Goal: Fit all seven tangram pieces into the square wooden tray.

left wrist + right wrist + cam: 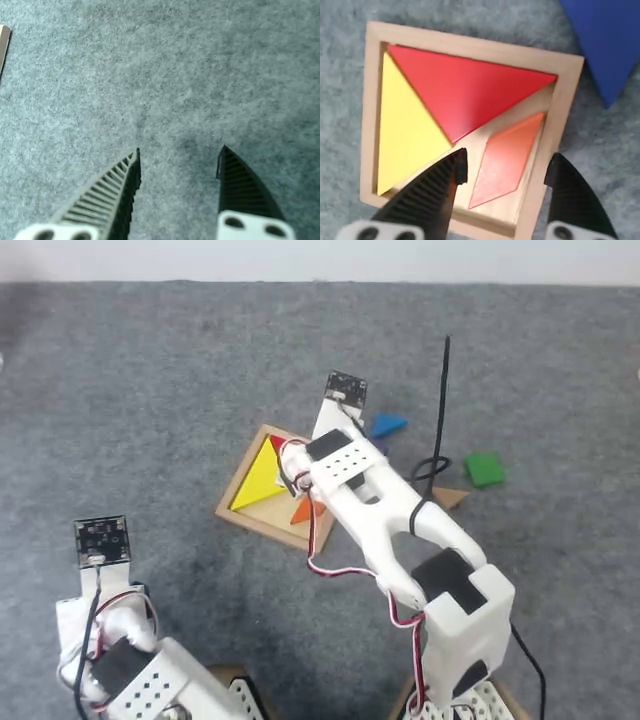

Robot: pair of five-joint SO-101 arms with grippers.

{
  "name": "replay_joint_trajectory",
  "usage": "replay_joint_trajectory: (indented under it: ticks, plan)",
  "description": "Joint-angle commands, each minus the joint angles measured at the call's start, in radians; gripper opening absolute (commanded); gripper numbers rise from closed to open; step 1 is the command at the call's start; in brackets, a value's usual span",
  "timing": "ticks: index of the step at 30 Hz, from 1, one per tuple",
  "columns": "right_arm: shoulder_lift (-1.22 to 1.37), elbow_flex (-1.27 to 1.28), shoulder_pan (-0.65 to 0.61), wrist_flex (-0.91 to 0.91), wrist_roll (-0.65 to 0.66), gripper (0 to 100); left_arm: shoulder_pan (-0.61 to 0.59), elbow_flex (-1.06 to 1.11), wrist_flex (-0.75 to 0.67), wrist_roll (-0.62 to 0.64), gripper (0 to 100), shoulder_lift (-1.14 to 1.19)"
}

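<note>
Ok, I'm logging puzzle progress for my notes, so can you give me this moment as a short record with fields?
Tray: square wooden tray, lying on carpet
Pieces in tray: yellow triangle, red triangle, orange parallelogram
Pieces outside tray: blue triangle, green square, tan triangle
Right tool: open, above the tray, over the orange parallelogram
Left tool: open, over bare carpet

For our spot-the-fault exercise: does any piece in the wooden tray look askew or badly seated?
The orange parallelogram looks loosely seated. It lies along one wall of the tray but not flush against the red triangle. A narrow wedge of bare wood shows between them. Nothing looks damaged.
</note>
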Motion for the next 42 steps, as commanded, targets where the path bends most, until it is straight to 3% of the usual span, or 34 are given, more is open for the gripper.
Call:
replay_joint_trajectory:
  ticks: [1,10,19,34,42]
  plan:
    - [-0.021,-0.058,0.031,-0.005,0.017,25.6,0.003,-0.012,0.005,-0.011,24,-0.014]
    - [-0.030,-0.133,-0.094,-0.005,0.097,25.6,0.003,-0.012,0.005,-0.011,24,-0.014]
    - [0.134,-0.167,-0.099,-0.008,0.097,25.6,0.003,-0.012,0.005,-0.011,24,-0.014]
    - [0.180,-0.207,0.107,-0.005,0.098,25.6,0.003,-0.012,0.005,-0.011,24,-0.014]
    - [0.174,-0.233,0.117,-0.007,0.097,25.6,0.003,-0.012,0.005,-0.011,24,-0.014]
